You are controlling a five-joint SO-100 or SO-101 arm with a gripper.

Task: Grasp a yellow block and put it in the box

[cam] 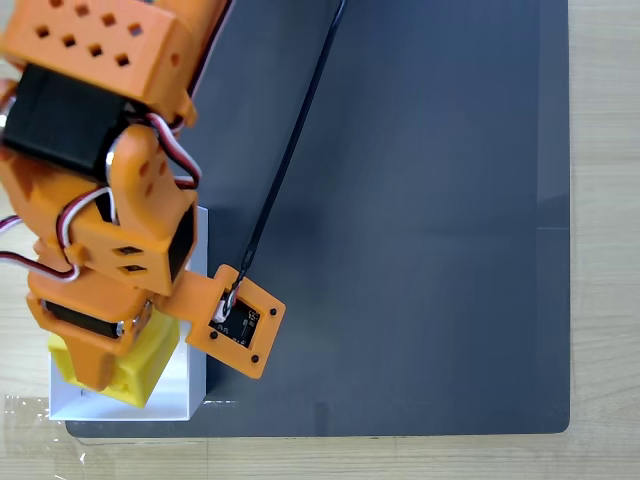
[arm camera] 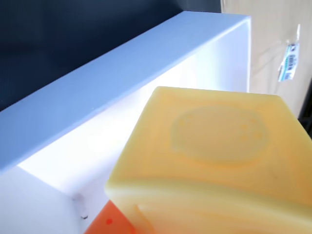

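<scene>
The yellow block (cam: 140, 365) sits at the lower left of the fixed view, inside the outline of the box (cam: 190, 400), with the orange fingers (cam: 100, 362) clamped over its upper left part. Only its lower right portion shows from under the arm; the rest is hidden by the orange plastic. Whether the block touches the box floor or hangs just above it cannot be told from this view.

In the wrist view the yellow block (arm camera: 219, 161) fills the lower right of the frame, very close and slightly blurred. A round raised stud shows faintly on its upward face, and its right and bottom edges are cut off by the frame. A small patch of one orange finger (arm camera: 109, 222) peeks out at the bottom edge, pressed against the block's lower left side. The fingers are clenched on the block.

Behind the block the box's (arm camera: 122, 83) white wall runs diagonally from the lower left to the upper right, its inner face brightly lit and washed out. Its floor is mostly covered by the block.

In the fixed view the box lies at the left edge of a dark mat (cam: 420, 200), partly off it, on a pale wooden surface (cam: 605, 240). Most of the box is covered by the arm (cam: 110, 200), which enters from the upper left. A black cable (cam: 290, 150) runs from the top edge down to a small orange camera mount (cam: 238, 322) beside the box.
</scene>
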